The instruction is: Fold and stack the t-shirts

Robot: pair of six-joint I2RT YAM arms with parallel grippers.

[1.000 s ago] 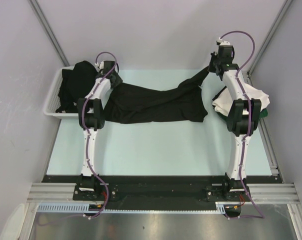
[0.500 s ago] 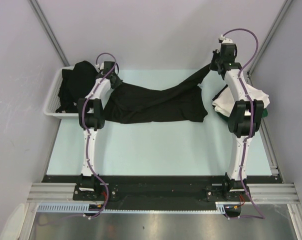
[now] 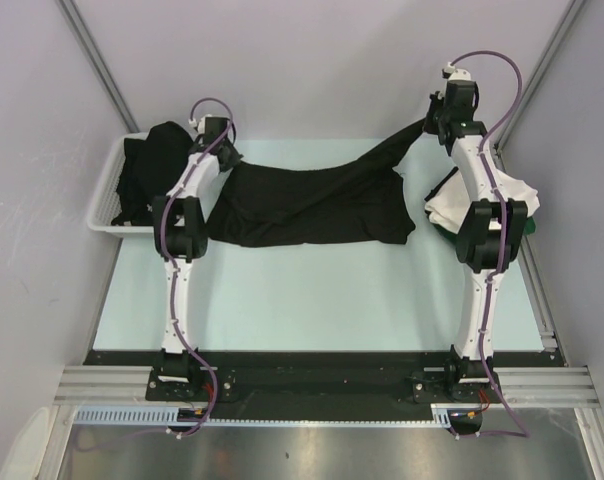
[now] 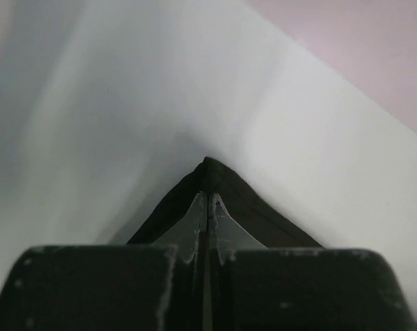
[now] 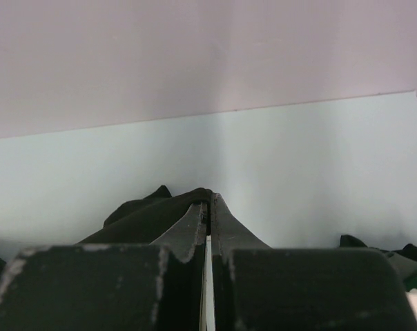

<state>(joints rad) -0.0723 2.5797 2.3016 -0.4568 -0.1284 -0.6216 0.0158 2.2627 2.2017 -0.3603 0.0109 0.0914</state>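
Observation:
A black t-shirt [image 3: 312,205] lies spread across the far middle of the table, its two far corners pulled up. My left gripper [image 3: 229,160] is shut on its left corner; the wrist view shows black cloth [image 4: 222,186] pinched between the closed fingers [image 4: 191,219]. My right gripper [image 3: 429,122] is shut on the right corner, lifted higher, with cloth [image 5: 153,210] bunched at the tips. A pile of folded shirts, white [image 3: 452,205] over dark green [image 3: 527,228], sits under the right arm. More black shirts [image 3: 152,165] fill the basket.
The white slotted basket [image 3: 107,195] stands at the far left table edge. Grey walls close in behind and on both sides. A metal rail [image 3: 537,290] runs along the table's right edge.
The left gripper has shut on the shirt's left corner. The right gripper has lifted its corner higher and farther back, drawing the cloth taut.

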